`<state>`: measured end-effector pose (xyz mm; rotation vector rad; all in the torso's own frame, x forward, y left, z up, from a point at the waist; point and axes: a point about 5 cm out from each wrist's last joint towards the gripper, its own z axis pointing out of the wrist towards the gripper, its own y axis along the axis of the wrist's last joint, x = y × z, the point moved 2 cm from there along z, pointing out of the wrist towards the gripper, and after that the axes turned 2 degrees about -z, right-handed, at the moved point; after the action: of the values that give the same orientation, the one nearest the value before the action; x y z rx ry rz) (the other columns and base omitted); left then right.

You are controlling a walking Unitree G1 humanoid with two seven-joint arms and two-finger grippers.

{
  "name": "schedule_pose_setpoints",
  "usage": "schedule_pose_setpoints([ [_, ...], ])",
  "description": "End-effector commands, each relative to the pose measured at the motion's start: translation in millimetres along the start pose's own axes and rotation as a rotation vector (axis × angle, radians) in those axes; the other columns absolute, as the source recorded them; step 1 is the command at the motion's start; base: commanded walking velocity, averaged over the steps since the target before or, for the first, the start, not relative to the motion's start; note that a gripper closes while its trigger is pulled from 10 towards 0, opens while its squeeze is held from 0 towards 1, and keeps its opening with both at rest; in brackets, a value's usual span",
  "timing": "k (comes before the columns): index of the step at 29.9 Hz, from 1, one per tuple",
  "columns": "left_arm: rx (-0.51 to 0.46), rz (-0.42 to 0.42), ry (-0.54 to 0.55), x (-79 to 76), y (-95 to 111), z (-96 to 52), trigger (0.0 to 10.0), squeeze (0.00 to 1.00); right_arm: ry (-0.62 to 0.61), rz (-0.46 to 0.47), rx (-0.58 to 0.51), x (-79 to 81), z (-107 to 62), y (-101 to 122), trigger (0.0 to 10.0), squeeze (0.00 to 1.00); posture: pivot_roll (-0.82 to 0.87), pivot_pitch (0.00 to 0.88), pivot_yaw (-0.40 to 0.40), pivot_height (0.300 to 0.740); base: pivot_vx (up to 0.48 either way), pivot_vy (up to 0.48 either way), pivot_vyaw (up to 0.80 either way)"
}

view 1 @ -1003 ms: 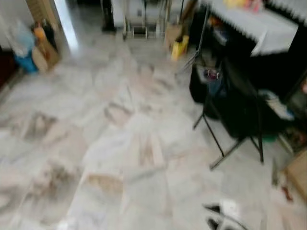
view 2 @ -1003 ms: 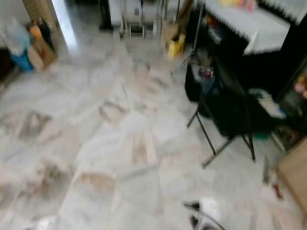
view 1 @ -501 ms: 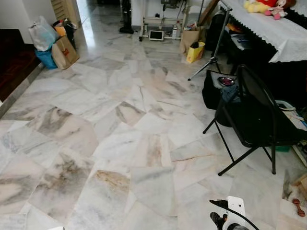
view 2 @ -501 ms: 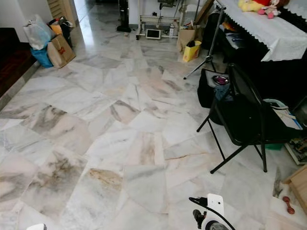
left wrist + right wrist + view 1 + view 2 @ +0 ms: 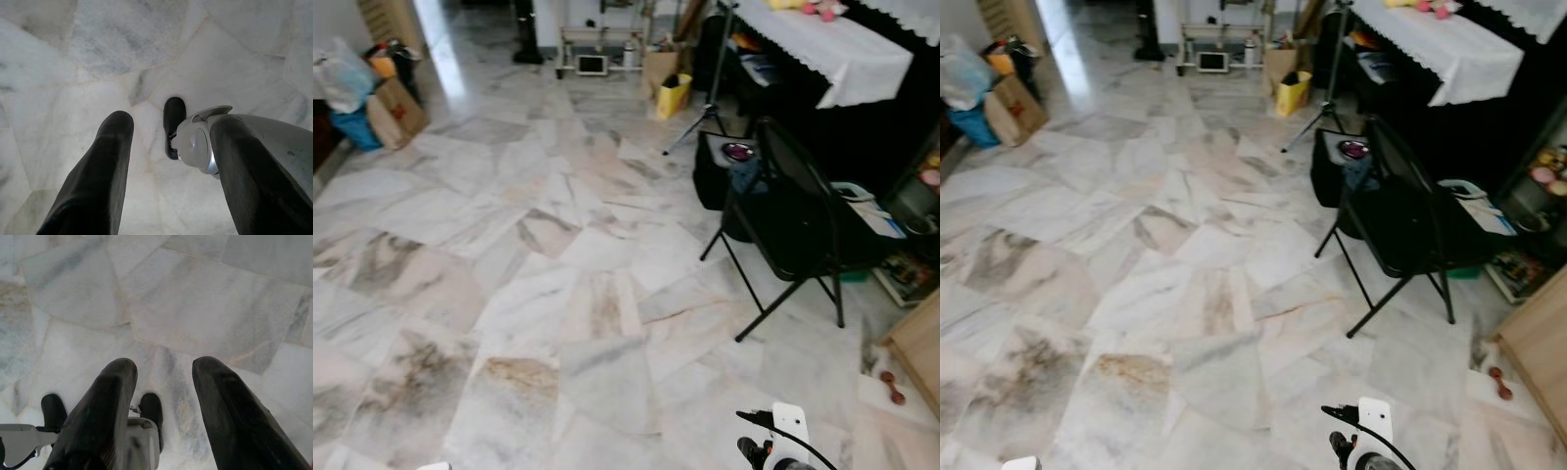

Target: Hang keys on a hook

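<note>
My left gripper (image 5: 171,125) hangs over the pale marble floor (image 5: 558,294), its two black fingers (image 5: 105,161) spread open with nothing between them. Below it I see my silver leg and one black foot (image 5: 173,122). My right gripper (image 5: 165,366) also hangs above the floor, open and holding nothing, with both black feet (image 5: 151,411) under it. In the eye views a white and black piece of my right arm (image 5: 783,441) shows at the lower edge.
A black folding chair (image 5: 803,230) stands at the right, with a black bag (image 5: 720,171) and a tripod (image 5: 710,108) behind it. A table under a white cloth (image 5: 822,49) is at the far right. Bags and boxes (image 5: 372,98) sit far left, and a wooden cabinet (image 5: 920,352) is near right.
The whole picture has shifted and sharpened from the blur of a second ago, so the camera moved. Both arms hang as before, and nothing in the room has moved.
</note>
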<state>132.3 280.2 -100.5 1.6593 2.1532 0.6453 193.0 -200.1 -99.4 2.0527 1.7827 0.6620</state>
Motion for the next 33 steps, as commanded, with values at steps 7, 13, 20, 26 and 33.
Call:
schedule_pose_setpoints([
  [7, 0.025, 0.024, -0.005, 1.1, -5.6, -1.2, 10.0, 0.0, 0.011, -0.008, 0.015, 0.9, 0.0, -1.5, 10.0, 0.0, 0.03, 0.0, -0.063, 0.74, 0.0, 0.0, -0.68],
  [13, 0.05, 0.139, -0.008, 3.0, -4.3, -1.2, 10.0, 0.0, 0.012, -0.015, 0.019, 1.6, 0.2, -1.8, 10.0, 0.0, 0.03, 0.0, -0.06, 0.74, 0.0, -0.127, -0.68],
  [20, 0.057, 0.112, -0.002, 3.2, -5.7, -1.2, 10.0, 0.0, 0.012, -0.019, 0.021, 1.4, 0.2, -1.7, 10.0, 0.0, 0.03, 0.0, -0.061, 0.74, 0.0, -0.274, -0.68],
  [26, 0.061, 0.128, -0.005, 3.5, -5.2, -1.1, 10.0, 0.0, 0.007, -0.017, 0.023, 3.1, 0.6, -2.7, 10.0, 0.0, 0.05, 0.0, -0.044, 0.74, 0.0, 0.0, -0.68],
  [33, 0.056, 0.148, 0.022, 12.2, -2.0, -2.7, 10.0, 0.0, 0.017, -0.001, 0.027, 13.6, 2.3, -6.2, 10.0, 0.0, 0.07, 0.0, 0.011, 0.74, 0.0, 0.0, -0.67],
])
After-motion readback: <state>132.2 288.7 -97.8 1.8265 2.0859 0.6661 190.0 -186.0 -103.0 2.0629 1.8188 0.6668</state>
